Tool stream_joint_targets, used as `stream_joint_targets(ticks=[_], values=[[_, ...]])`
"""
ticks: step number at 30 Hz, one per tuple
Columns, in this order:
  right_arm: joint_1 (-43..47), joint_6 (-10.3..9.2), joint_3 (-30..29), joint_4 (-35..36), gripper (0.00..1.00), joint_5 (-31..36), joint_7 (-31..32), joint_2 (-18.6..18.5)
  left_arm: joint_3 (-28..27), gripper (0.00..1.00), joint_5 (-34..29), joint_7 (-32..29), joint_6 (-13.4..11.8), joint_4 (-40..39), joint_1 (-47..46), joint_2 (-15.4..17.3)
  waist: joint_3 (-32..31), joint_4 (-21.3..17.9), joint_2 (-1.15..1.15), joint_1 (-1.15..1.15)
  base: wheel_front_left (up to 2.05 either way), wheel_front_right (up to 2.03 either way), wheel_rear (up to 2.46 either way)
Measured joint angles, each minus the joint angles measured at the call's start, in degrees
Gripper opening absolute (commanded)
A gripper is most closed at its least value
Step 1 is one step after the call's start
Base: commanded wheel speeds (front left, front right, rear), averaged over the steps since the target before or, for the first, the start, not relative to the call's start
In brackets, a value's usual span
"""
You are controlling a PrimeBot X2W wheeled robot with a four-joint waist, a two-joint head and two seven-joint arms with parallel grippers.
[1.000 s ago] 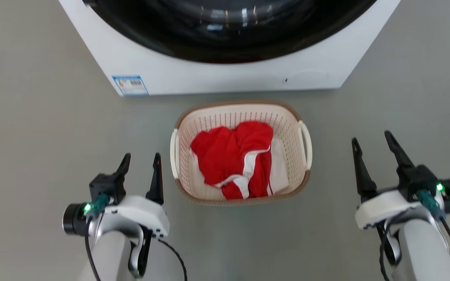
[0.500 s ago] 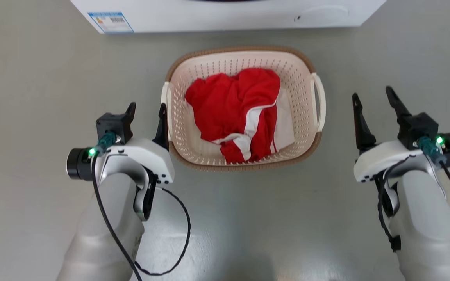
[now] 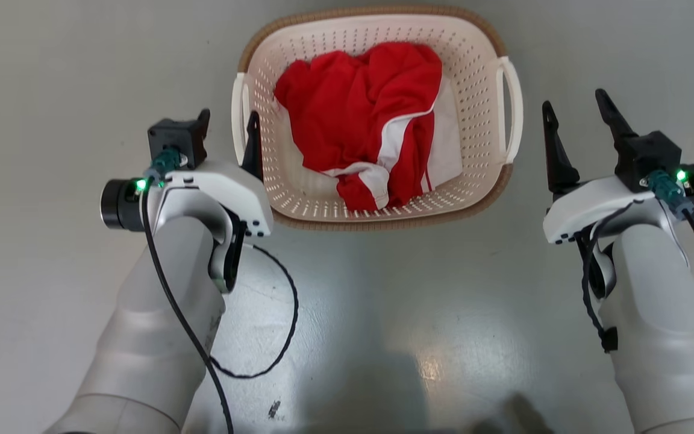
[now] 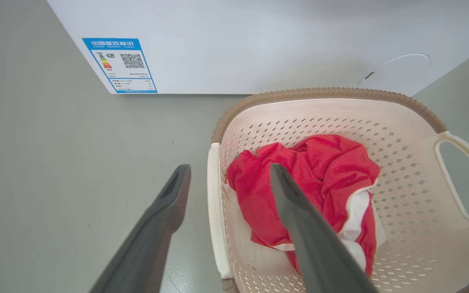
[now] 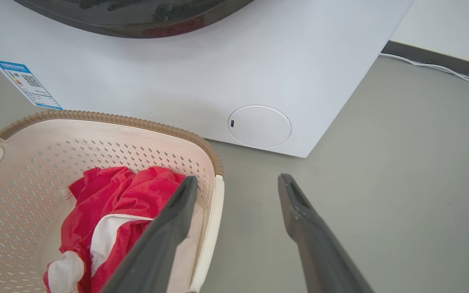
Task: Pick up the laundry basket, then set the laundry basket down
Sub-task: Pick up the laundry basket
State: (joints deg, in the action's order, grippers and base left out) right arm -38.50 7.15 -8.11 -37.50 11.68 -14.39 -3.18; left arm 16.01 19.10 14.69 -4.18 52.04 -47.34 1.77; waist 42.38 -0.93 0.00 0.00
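Note:
The laundry basket (image 3: 299, 199) is cream perforated plastic with a brown woven-look rim and stands on the grey floor holding red and white clothing (image 3: 371, 114). My left gripper (image 3: 229, 114) is open astride the white left handle (image 3: 238, 120), one finger over the basket's inside and one outside. In the left wrist view the left gripper (image 4: 229, 169) frames that handle (image 4: 215, 211), with the basket (image 4: 401, 162) to its right. My right gripper (image 3: 573, 99) is open just outside the white right handle (image 3: 514, 108). In the right wrist view the right gripper (image 5: 237, 178) stands beside the basket (image 5: 55, 162).
A white washing machine (image 4: 259, 40) with a blue label (image 4: 119, 65) stands just beyond the basket, and its dark door (image 5: 136, 16) is at the top. A thin cable (image 5: 434, 67) runs along the wall's base. My left arm's black cable (image 3: 281, 313) loops over the floor.
The head camera has tilted down and closer, so the washing machine left its view. My left gripper came in over the left handle; my right gripper drew nearer the right handle. Both stay open.

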Motion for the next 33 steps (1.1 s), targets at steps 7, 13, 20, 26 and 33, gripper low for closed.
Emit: stream_joint_targets(ticks=[7, 13, 20, 26, 33], values=[[-2.61, 0.00, 0.08, -0.83, 1.00, 0.01, 0.00, -0.09, 1.96, 1.00, 2.04, 0.00, -0.90, 0.34, -3.39, -0.03, 3.63, 0.31, 0.00, 0.00, 0.00, 0.00, 0.00], [-4.36, 0.00, 0.04, -1.92, 1.00, 0.09, 0.00, -0.12, 3.63, 1.00, 2.64, 0.00, -1.48, 0.82, -5.50, -0.07, 6.24, 0.77, 0.00, 0.00, 0.00, 0.00, 0.00], [-6.36, 0.00, -0.03, -2.58, 1.00, 0.18, 0.00, -0.16, 5.45, 1.00, 3.24, 0.00, -2.40, 1.94, -7.27, -0.08, 8.22, 1.00, 0.00, 0.00, 0.00, 0.00, 0.00], [-6.51, 0.00, 0.00, -2.58, 1.00, 0.04, 0.00, -0.25, 6.12, 1.00, 4.67, 0.01, -2.89, 3.10, -8.30, -0.09, 9.66, 0.92, 0.00, 0.00, 0.00, 0.00, 0.00], [-7.66, 0.00, -0.37, -4.25, 1.00, -0.80, 0.00, -0.30, 7.11, 1.00, 5.32, 0.01, -2.88, 5.11, -10.45, -0.10, 11.48, 0.73, 0.00, 0.00, 0.00, 0.00, 0.00]])
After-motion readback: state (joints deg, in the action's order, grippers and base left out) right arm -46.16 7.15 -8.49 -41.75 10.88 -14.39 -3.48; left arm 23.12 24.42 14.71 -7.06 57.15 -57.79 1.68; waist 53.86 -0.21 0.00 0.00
